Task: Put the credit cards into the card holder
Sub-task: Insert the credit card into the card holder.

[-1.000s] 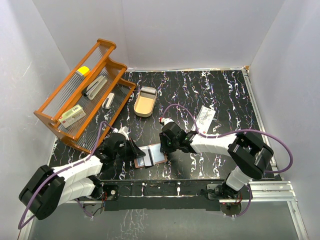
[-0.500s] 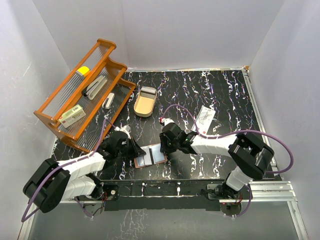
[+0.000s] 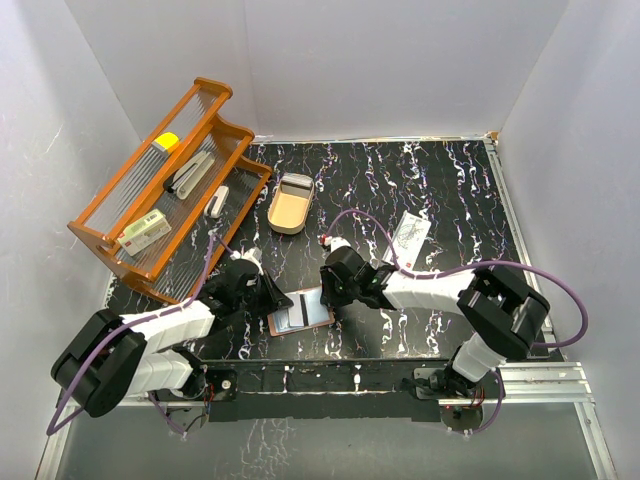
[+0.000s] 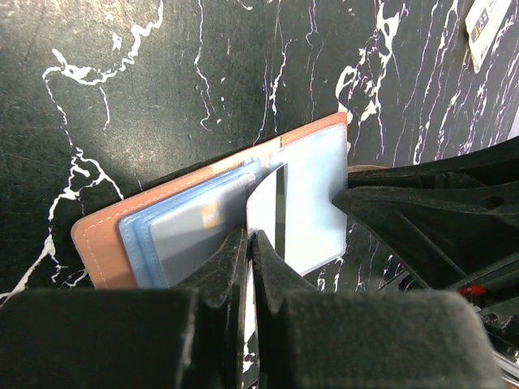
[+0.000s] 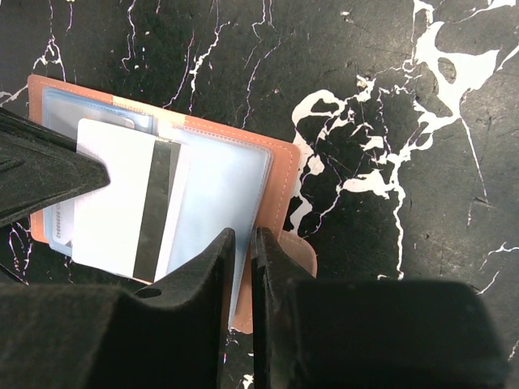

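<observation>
The reddish-brown card holder (image 3: 300, 312) lies open on the black marble table between my grippers. A pale blue card (image 4: 186, 231) sits in its left pocket. My left gripper (image 4: 251, 237) is shut on a white credit card with a black stripe (image 4: 276, 198), whose far end lies over the holder's clear inner pocket (image 4: 316, 203). My right gripper (image 5: 243, 235) is shut on the right edge of the card holder (image 5: 280, 194), pinching the clear pocket there. The striped card also shows in the right wrist view (image 5: 122, 203). Another white card with print (image 3: 410, 232) lies on the table to the right.
A large orange wire rack (image 3: 160, 200) stands at the back left with a cream box (image 3: 143, 232) and other items in it. A tan oval tray (image 3: 290, 205) sits behind the card holder. The side walls stand close on both sides.
My left gripper has edged right toward the card holder with the white card in it. The right gripper has stayed on the holder's edge.
</observation>
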Robot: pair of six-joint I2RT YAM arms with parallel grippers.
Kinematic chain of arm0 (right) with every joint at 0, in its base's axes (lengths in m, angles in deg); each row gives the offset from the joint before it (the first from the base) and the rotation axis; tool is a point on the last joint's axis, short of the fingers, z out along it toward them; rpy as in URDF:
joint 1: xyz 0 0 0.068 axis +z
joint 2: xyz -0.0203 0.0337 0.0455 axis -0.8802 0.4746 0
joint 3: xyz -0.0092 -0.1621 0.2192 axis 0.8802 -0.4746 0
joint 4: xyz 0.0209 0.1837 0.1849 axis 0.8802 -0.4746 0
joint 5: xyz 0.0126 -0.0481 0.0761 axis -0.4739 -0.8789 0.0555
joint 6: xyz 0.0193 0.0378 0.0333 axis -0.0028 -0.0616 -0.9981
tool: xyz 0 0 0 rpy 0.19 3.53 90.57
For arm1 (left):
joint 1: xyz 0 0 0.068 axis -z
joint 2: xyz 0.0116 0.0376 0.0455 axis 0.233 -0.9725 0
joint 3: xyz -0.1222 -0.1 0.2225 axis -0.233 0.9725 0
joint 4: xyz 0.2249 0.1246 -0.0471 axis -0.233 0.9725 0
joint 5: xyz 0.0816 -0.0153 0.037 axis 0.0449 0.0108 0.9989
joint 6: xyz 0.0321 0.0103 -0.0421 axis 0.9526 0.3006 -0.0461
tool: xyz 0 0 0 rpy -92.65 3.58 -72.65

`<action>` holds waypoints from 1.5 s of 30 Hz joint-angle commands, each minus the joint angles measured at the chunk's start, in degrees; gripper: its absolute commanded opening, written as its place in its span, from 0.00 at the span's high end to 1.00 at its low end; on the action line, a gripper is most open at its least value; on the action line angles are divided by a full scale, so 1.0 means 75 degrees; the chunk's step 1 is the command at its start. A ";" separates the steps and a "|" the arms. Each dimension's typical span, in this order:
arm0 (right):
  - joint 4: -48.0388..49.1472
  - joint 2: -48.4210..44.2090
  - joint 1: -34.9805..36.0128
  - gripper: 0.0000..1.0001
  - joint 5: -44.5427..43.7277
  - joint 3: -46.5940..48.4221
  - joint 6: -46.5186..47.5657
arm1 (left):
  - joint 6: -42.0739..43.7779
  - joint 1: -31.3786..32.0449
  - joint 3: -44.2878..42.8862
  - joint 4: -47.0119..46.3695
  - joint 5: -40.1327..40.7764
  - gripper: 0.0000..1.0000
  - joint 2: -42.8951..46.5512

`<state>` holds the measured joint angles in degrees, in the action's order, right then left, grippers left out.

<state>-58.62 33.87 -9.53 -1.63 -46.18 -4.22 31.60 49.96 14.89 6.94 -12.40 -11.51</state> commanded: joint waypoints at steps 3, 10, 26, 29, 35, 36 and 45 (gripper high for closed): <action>0.0009 -0.0109 0.0182 0.88 0.0149 -0.0234 -0.0400 | -0.0027 -0.0014 0.0091 0.0443 0.0681 1.00 -0.0022; 0.0119 -0.0254 0.0248 0.88 0.0092 -0.0379 -0.0663 | -0.0154 -0.0014 0.0138 0.0282 0.0661 1.00 -0.0091; 0.0263 -0.0219 0.0511 0.89 -0.0024 -0.0408 -0.1113 | -0.0310 -0.0011 0.0302 -0.0201 0.0400 1.00 -0.0402; -0.0072 -0.0322 0.0510 0.88 -0.0281 -0.0263 -0.1017 | -0.0248 -0.0014 0.0232 -0.0079 0.0382 0.97 -0.0401; -0.0809 -0.0810 0.0507 0.79 -0.0416 0.0184 -0.0815 | -0.0093 -0.0017 -0.0007 0.0616 0.0471 0.73 0.0100; -0.0866 -0.0894 0.0509 0.77 -0.0429 0.0232 -0.0807 | -0.0055 -0.0014 -0.0073 0.0720 0.0478 0.70 0.0204; -0.0853 -0.0834 0.0512 0.72 -0.0578 0.0339 -0.0591 | 0.0144 -0.0014 -0.0424 0.1344 0.0357 0.49 0.0602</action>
<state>-65.66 27.16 -5.90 -4.69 -46.10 -10.08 31.06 49.96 12.94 11.99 -10.36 -8.43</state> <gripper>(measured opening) 0.274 0.491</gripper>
